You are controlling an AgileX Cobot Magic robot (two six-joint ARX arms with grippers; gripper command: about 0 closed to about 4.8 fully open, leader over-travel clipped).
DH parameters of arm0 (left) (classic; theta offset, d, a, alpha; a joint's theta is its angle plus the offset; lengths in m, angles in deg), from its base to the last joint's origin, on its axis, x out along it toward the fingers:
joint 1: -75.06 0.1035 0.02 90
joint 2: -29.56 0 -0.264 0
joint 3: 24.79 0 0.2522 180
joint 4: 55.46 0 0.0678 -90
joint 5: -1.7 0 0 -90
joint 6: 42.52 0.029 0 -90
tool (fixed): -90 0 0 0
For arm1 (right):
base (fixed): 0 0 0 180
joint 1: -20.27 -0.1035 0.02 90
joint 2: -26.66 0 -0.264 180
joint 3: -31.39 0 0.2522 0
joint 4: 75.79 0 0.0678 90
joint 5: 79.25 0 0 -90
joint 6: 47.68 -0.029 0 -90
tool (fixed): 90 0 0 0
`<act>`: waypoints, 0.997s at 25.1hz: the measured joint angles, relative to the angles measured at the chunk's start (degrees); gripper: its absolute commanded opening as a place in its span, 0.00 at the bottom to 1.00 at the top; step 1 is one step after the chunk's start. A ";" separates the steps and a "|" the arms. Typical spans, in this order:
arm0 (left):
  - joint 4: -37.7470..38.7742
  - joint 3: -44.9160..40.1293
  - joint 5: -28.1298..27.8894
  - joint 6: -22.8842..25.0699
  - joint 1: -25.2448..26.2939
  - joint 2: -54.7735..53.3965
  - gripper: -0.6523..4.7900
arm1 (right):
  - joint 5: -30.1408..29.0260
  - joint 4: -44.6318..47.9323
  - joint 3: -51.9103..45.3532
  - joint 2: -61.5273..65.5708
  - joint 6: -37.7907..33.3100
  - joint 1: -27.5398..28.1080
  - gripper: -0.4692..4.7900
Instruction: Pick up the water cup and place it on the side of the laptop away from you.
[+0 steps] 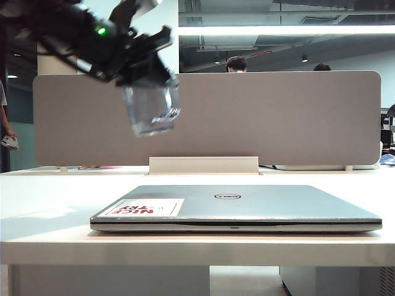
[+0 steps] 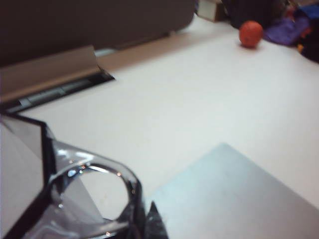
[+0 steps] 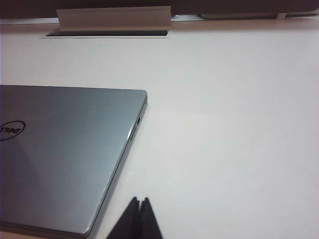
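Note:
The water cup [image 1: 151, 111], a clear faceted mug, hangs tilted in the air above the table's left half, behind the laptop's left end. My left gripper [image 1: 143, 69] is shut on its rim. The left wrist view shows the cup's rim [image 2: 94, 172] close up, with my left gripper [image 2: 142, 219] pinching its wall and a corner of the laptop [image 2: 234, 194] below. The closed silver laptop [image 1: 234, 206] lies flat near the table's front edge. My right gripper [image 3: 139, 205] hovers shut and empty over bare table beside the laptop's right edge [image 3: 65, 149]; the exterior view does not show it.
A grey partition panel [image 1: 259, 117] runs along the back of the white table [image 1: 49, 197], with a raised white cable flap [image 1: 203, 164] in front of it. An orange ball [image 2: 250, 33] lies far off on the table. People sit behind the partition.

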 measured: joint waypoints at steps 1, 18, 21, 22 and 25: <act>-0.07 3.43 -1.68 -0.52 -1.03 -2.51 0.11 | 0.00 0.00 0.00 0.00 0.02 0.00 0.07; 5.42 38.56 -24.13 -7.69 -10.12 -34.42 0.11 | -0.02 0.00 0.00 0.00 0.00 0.00 0.07; 8.74 43.87 -26.36 -9.49 -10.16 -37.77 0.11 | -0.02 -0.02 0.00 0.00 0.00 0.00 0.07; 9.60 45.09 -26.77 -10.21 -10.14 -38.69 0.11 | 0.00 -0.02 0.00 0.00 0.00 0.00 0.07; 13.90 50.75 -28.41 -12.90 -9.81 -42.88 0.11 | -0.02 0.00 0.00 0.00 0.00 0.00 0.07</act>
